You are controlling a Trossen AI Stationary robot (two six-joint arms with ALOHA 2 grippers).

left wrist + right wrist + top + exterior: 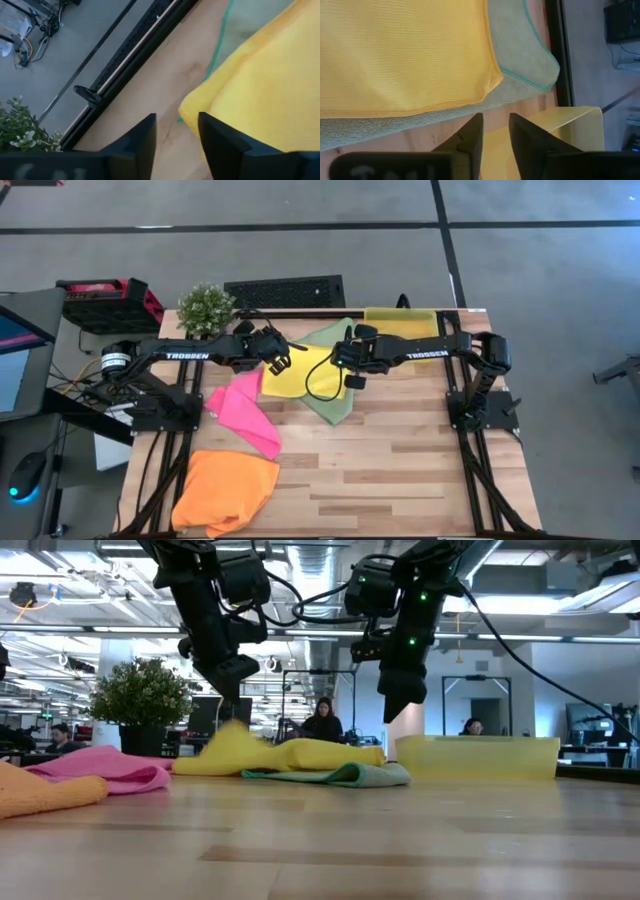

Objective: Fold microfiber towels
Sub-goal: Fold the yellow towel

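Low view: wooden table (400, 840), blurry seated people (324, 722) probably at desks behind.

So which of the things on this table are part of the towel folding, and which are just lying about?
Part of the job:
- yellow towel, lying on the green one
- green towel
- pink towel
- orange towel

Just lying about:
- yellow tray, at the far edge
- potted plant, at the far left corner
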